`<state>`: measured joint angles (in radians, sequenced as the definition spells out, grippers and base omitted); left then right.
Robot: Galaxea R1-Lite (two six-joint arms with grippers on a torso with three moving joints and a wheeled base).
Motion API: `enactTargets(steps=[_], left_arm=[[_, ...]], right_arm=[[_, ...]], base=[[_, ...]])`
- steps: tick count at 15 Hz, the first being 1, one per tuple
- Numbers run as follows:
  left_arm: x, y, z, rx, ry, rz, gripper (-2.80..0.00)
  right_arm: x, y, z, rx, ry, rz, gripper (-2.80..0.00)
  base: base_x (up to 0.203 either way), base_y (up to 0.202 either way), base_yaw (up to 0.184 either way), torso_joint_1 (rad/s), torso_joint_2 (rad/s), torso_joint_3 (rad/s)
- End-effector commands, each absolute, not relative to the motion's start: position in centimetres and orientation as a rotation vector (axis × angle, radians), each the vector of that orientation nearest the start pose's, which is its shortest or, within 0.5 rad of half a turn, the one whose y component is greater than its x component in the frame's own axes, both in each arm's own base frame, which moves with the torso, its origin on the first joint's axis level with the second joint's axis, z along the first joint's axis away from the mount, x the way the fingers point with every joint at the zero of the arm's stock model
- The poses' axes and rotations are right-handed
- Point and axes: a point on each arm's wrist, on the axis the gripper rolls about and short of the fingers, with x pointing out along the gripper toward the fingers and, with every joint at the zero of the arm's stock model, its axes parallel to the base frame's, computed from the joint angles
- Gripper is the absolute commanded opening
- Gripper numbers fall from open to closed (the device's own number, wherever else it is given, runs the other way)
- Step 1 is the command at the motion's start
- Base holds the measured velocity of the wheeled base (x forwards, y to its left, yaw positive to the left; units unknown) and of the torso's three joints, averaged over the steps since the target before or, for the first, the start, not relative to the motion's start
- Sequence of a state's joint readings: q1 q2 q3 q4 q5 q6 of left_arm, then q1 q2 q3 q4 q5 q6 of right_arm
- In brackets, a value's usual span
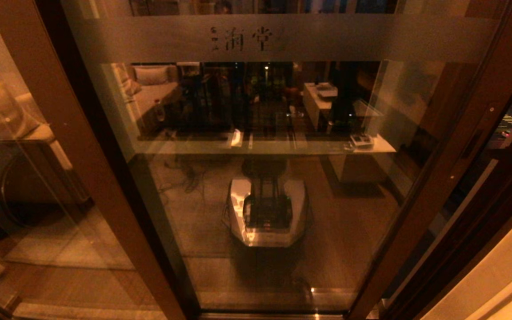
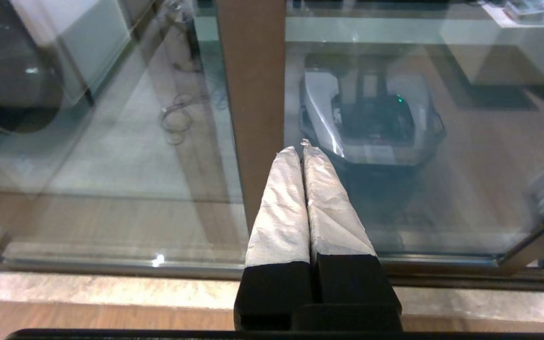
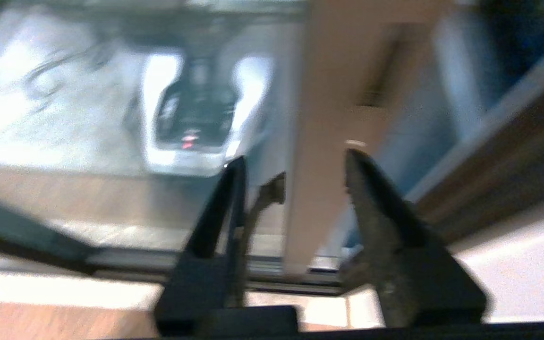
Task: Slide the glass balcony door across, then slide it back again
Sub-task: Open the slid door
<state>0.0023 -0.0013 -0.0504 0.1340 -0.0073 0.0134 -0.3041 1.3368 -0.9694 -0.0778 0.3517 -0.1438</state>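
Observation:
The glass balcony door (image 1: pixel 349 191) fills the head view, its frosted band (image 1: pixel 371 38) with faint characters running across the top. On its reddish-brown right stile (image 1: pixel 454 160) is a slim handle slot (image 1: pixel 471 144). Neither gripper shows in the head view. In the left wrist view my left gripper (image 2: pixel 300 148) is shut and empty, pointing at the door's left stile (image 2: pixel 253 94) low near the floor. In the blurred right wrist view my right gripper (image 3: pixel 294 160) is open, and the right stile (image 3: pixel 319 118) with its dark slot (image 3: pixel 376 85) shows between and beyond the fingers.
A narrower brown-framed glass panel (image 1: pixel 38 186) stands on the left. The dark outer door frame (image 1: pixel 500 209) and a pale wall (image 1: pixel 505 280) close off the right. A floor track (image 2: pixel 111 269) and a stone sill (image 2: pixel 88 288) run along the bottom. My base is reflected (image 1: pixel 267 213) in the glass.

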Motion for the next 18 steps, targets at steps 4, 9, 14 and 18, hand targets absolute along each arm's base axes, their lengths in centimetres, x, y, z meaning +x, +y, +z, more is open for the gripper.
enactTargets(steps=[4, 9, 14, 18], left_arm=[[-2.7, 0.0, 7.6, 0.013, 0.084, -0.005, -2.80], [-2.7, 0.0, 7.6, 0.013, 0.084, -0.005, -2.80], [-2.7, 0.0, 7.6, 0.013, 0.084, -0.005, -2.80], [-2.7, 0.0, 7.6, 0.013, 0.084, -0.005, -2.80]], right_arm=[[19.1, -8.8, 28.6, -0.084, 0.266, -0.103, -2.80], [22.5, -12.9, 27.5, -0.065, 0.349, -0.205, -2.80], [29.8, -16.6, 25.9, -0.054, 0.382, -0.195, -2.80], [33.6, -16.4, 25.3, -0.066, 0.331, -0.075, -2.80]], base=[[0.000, 0.000, 0.000, 0.000, 0.00, 0.000], [0.000, 0.000, 0.000, 0.000, 0.00, 0.000], [0.000, 0.000, 0.000, 0.000, 0.00, 0.000], [0.000, 0.000, 0.000, 0.000, 0.00, 0.000]])
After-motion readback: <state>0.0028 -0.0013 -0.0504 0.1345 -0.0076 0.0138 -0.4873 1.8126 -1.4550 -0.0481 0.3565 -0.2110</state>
